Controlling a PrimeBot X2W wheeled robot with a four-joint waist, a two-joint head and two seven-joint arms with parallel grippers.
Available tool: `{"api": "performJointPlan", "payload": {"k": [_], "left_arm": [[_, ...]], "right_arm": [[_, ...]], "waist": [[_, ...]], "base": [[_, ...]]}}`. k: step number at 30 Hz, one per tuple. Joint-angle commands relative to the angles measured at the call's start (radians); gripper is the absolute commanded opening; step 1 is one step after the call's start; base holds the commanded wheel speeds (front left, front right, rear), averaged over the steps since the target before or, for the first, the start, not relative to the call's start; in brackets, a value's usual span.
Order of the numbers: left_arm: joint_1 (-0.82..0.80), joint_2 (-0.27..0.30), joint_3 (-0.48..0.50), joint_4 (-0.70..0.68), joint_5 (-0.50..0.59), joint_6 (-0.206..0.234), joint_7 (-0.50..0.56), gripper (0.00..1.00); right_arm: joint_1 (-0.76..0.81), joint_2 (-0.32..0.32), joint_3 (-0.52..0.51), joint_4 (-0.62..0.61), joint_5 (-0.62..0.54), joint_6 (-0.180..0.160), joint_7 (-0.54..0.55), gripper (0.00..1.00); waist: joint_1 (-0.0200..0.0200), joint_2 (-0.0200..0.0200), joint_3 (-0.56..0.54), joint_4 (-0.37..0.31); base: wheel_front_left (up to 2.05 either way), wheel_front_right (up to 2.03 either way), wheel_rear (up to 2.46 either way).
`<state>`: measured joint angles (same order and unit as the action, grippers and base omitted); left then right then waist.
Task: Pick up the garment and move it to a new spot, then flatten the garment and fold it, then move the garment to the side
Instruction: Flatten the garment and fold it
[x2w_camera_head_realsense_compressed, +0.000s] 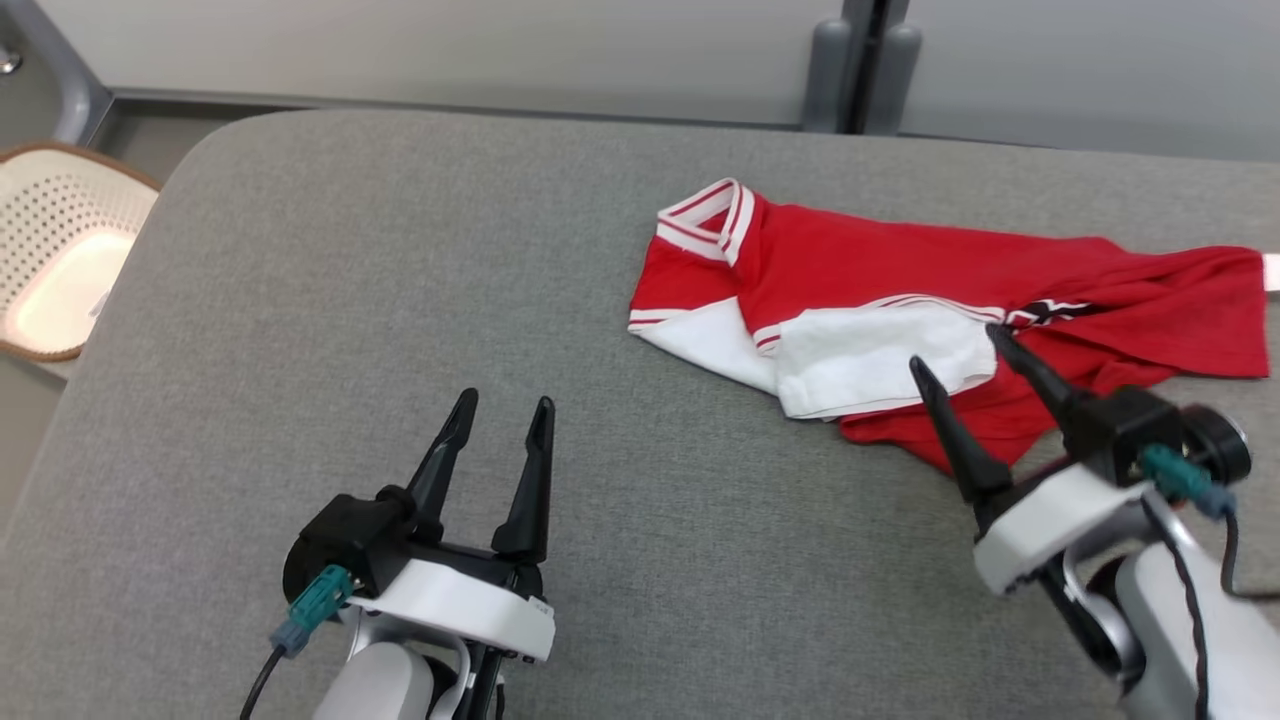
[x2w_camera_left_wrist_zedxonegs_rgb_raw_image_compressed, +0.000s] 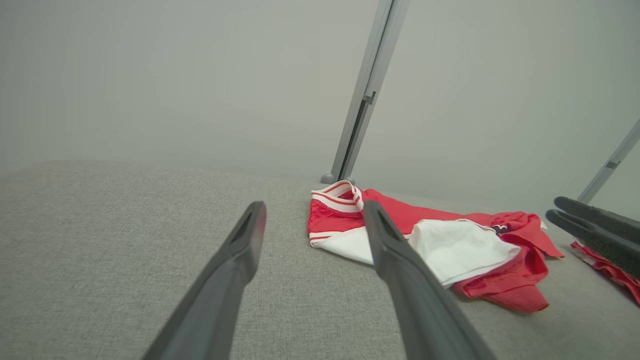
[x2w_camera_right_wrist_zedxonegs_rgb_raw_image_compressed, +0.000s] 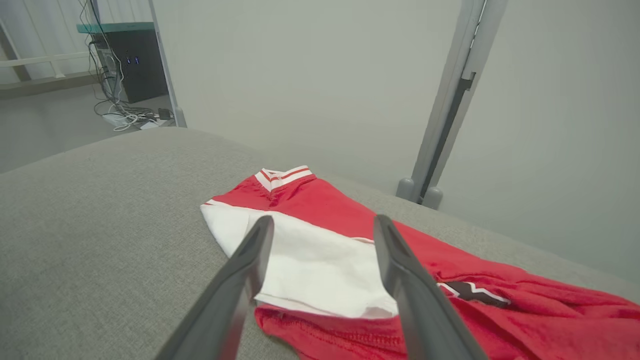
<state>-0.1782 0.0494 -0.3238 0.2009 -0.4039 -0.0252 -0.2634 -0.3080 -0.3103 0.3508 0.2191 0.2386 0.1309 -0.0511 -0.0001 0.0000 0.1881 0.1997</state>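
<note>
The garment (x2w_camera_head_realsense_compressed: 900, 270) is a red jersey of fine, slightly sheeny knit with plain white panels, a ribbed band of red and white stripes at its far left corner and a small black-and-white trim near its middle. It lies rumpled and doubled over itself on the far right part of the surface (x2w_camera_head_realsense_compressed: 400, 300), its right end reaching that side's edge of the head view. A white panel is folded on top, with red cloth bunched in soft ridges under it at the near side.

The surface is a broad pad covered in coarse grey woven fabric, with a rounded corner at the far left.

The right gripper (x2w_camera_head_realsense_compressed: 953, 346) sits at the garment's near edge, its two long, dark, tapered fingers spread apart on either side of the white panel and holding nothing; the tips are held clear above the cloth. The left gripper (x2w_camera_head_realsense_compressed: 505, 400) is at the near left over bare grey fabric, fingers likewise spread and empty, well apart from the garment, with open pad between them.

Left of the pad and lower down stands a white perforated basket (x2w_camera_head_realsense_compressed: 60, 250) with a brown rim. Beyond the far edge are smooth pale wall panels (x2w_camera_head_realsense_compressed: 450, 50) joined at a grey post (x2w_camera_head_realsense_compressed: 860, 60) with two rounded feet. In the right wrist view, a dark cabinet (x2w_camera_right_wrist_zedxonegs_rgb_raw_image_compressed: 132, 65) and tangled cables (x2w_camera_right_wrist_zedxonegs_rgb_raw_image_compressed: 125, 112) sit on the floor far off.
</note>
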Motion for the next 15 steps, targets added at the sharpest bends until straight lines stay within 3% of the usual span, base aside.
{"api": "performJointPlan", "payload": {"k": [1, 3, 5, 12, 15], "left_arm": [[-0.027, 0.003, -0.011, -0.007, -0.012, 0.008, -0.001, 1.00], [-0.036, 0.003, -0.028, -0.008, -0.023, 0.010, -0.001, 1.00], [-0.043, 0.003, -0.034, -0.010, -0.028, 0.012, -0.001, 1.00], [-0.072, 0.003, -0.064, -0.020, -0.061, 0.030, -0.001, 1.00], [-0.087, 0.002, -0.082, -0.023, -0.074, 0.034, -0.001, 1.00]], "right_arm": [[-0.058, -0.048, 0.057, 0.009, 0.057, 0.000, 0.040, 1.00], [-0.121, -0.117, 0.131, 0.016, 0.117, -0.001, 0.080, 1.00], [-0.150, -0.143, 0.161, 0.024, 0.159, -0.001, 0.103, 1.00], [-0.377, -0.359, 0.437, 0.053, 0.284, -0.001, 0.220, 1.00], [-0.461, -0.418, 0.545, 0.066, 0.335, -0.001, 0.234, 1.00]], "waist": [[0.0001, 0.0000, 0.040, 0.037], [0.0001, 0.0000, 0.065, 0.057], [0.0001, 0.0000, 0.076, 0.066], [0.0001, 0.0000, 0.149, 0.120], [0.0001, 0.0000, 0.172, 0.141]], "base": [[0.00, 0.00, 0.00], [0.00, 0.00, 0.00], [0.00, 0.00, 0.00], [0.00, 0.00, 0.00], [0.00, 0.00, 0.00]]}}
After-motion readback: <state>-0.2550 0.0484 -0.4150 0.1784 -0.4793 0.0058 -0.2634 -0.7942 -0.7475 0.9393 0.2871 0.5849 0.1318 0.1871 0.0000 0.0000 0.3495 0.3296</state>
